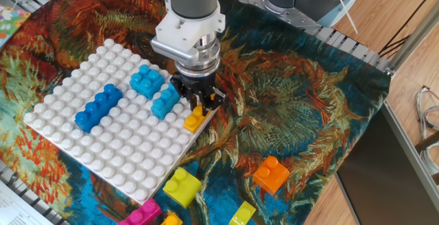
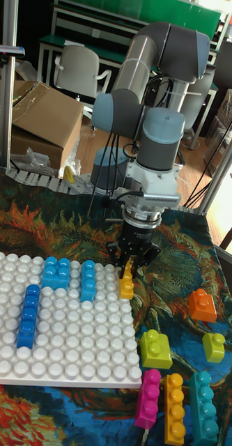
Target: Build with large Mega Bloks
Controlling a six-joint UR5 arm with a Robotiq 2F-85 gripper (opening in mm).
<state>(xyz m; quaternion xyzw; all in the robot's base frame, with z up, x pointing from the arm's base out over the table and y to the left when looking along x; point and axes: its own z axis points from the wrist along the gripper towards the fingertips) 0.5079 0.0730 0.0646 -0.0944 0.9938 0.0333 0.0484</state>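
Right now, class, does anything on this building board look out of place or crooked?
Nothing stands out. The dark blue brick, two light blue bricks and the orange brick under the claw sit square on the white baseplate. Loose bricks lie on the cloth.

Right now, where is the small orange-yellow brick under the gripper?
The orange-yellow brick sits at the white baseplate's right edge, just right of the narrow light blue brick, directly below the gripper.
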